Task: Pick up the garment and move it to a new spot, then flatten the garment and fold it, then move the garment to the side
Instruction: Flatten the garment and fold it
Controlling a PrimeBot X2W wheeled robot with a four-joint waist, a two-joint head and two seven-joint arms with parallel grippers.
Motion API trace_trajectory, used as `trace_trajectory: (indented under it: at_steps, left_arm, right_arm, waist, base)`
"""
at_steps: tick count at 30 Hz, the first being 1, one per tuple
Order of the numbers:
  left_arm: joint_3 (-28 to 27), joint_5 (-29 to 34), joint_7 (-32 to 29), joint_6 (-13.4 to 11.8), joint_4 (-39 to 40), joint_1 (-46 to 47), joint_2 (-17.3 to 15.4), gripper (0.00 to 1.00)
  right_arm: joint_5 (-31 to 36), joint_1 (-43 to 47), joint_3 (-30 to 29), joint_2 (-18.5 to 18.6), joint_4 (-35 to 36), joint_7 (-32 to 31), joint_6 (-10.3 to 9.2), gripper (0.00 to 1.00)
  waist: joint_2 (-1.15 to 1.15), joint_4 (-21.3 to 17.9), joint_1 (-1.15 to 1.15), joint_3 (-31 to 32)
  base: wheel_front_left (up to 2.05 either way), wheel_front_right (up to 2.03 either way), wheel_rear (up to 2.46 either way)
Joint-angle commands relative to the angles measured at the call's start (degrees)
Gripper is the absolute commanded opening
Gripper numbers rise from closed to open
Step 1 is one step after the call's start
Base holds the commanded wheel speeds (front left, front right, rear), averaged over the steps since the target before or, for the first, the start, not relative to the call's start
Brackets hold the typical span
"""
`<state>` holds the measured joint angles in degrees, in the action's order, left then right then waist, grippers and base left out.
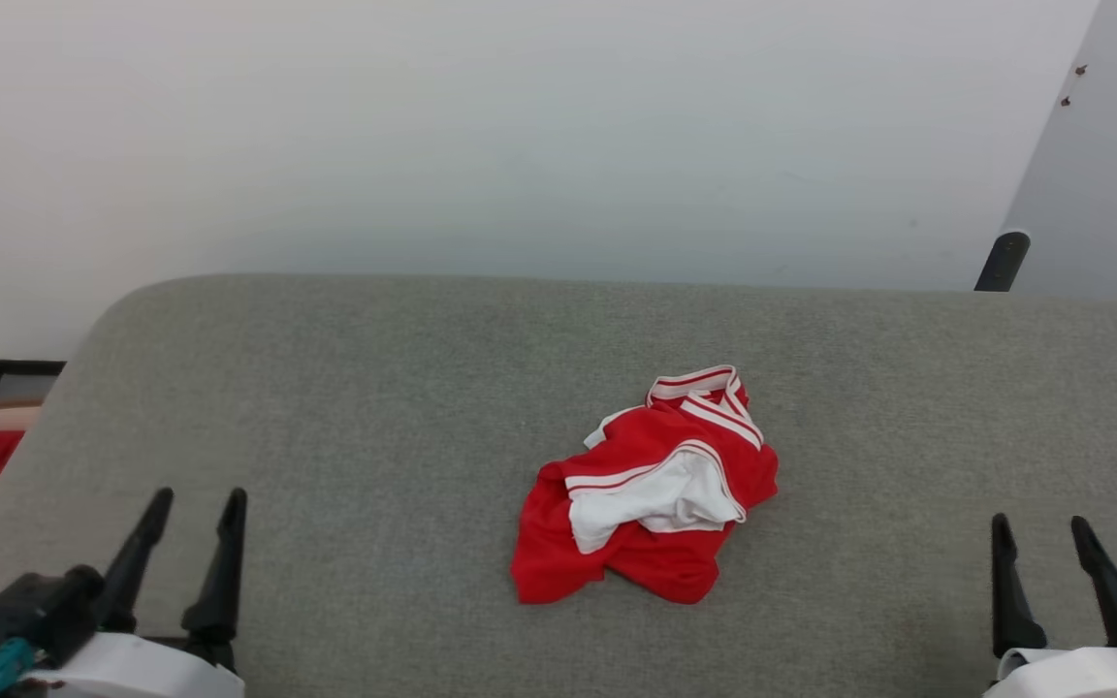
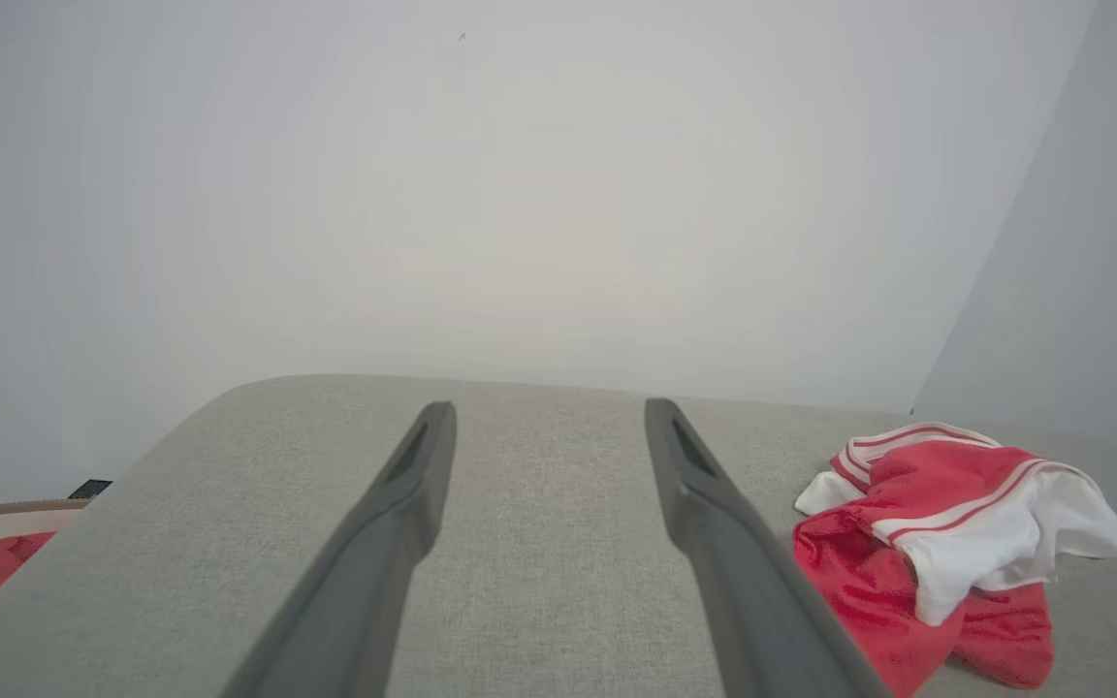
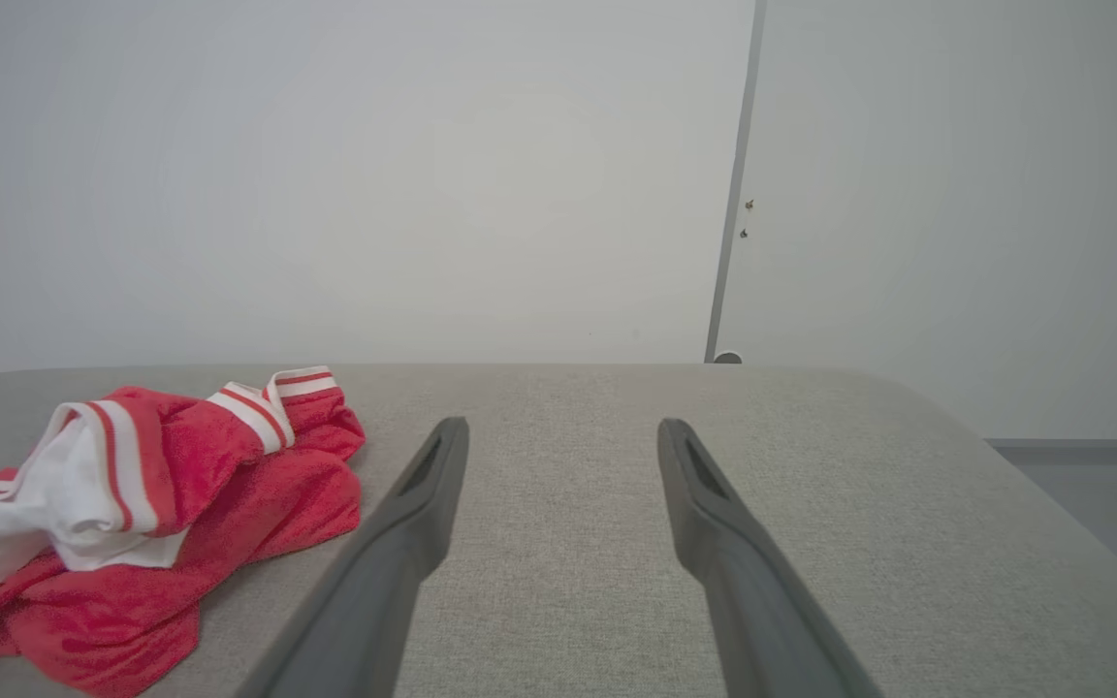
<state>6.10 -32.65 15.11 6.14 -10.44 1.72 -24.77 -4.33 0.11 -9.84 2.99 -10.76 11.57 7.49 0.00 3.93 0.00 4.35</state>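
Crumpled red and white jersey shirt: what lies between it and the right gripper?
Nothing but bare grey woven upholstery lies between the jersey shirt and the right gripper, per the head view.

I see a grey fabric-covered padded surface [image 1: 345,388], rounded corners, a crumpled red-and-white jersey T-shirt [image 1: 646,485] lying near its middle

I see the garment [image 1: 644,490] crumpled in a loose heap: bright red jersey, a white sleeve bunched on top, red-and-white striped trim curling up at its far edge. It lies near the middle of the grey worktop [image 1: 326,388] — slightly right of centre.
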Motion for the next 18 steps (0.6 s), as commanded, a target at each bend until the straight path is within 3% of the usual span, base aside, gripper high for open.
trace_trajectory:
  at_steps: [1,10,18]
  left_arm:
    - [-0.9,0.5,0.0,0.1,0.4,-0.6,-0.1,1.0]
    - [-3.7,0.7,0.0,-0.4,-0.1,-0.3,-0.9,1.0]
    - [-2.9,0.9,-0.9,-0.6,-0.1,0.1,-1.5,1.0]
  right_arm:
    - [-0.3,0.4,0.8,-0.2,0.0,-0.2,0.0,1.0]
    - [-1.4,-0.1,5.2,0.0,0.2,-2.6,0.0,1.0]
    - [-3.6,-1.4,9.0,1.0,0.6,-7.1,0.01,1.0]
  waist:
    - [0.0,0.5,0.0,-0.1]
    - [0.0,4.9,0.0,-0.5]
    - [0.0,10.4,0.0,-0.6]
  base:
    - [0.0,0.0,0.0]
    - [0.0,0.0,0.0]
    - [0.0,0.0,0.0]
